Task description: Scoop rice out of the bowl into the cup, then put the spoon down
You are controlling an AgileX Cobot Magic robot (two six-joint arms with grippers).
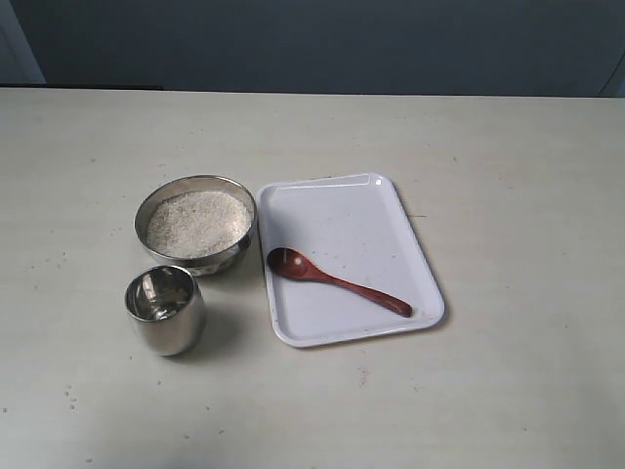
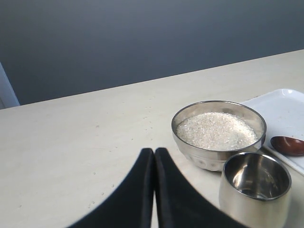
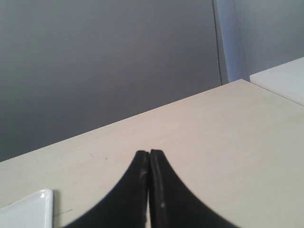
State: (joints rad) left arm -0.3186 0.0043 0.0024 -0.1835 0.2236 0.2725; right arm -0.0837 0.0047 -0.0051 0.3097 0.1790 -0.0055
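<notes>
The steel bowl (image 1: 196,225) (image 2: 218,134) holds a mound of white rice (image 1: 197,222) (image 2: 216,131). Just in front of it stands the steel cup (image 1: 165,309) (image 2: 255,189), with no rice visible inside. The dark wooden spoon (image 1: 332,279) lies on the white tray (image 1: 342,210), its oval bowl (image 2: 288,145) toward the steel bowl. Neither arm shows in the exterior view. My left gripper (image 2: 154,151) is shut and empty, a little away from cup and bowl. My right gripper (image 3: 149,152) is shut and empty over bare table, with a corner of the tray (image 3: 28,211) beside it.
The pale table (image 1: 508,156) stretches wide around the tray and vessels. A dark wall (image 1: 312,39) runs behind its far edge. A second white surface (image 3: 285,78) shows past the table's corner in the right wrist view.
</notes>
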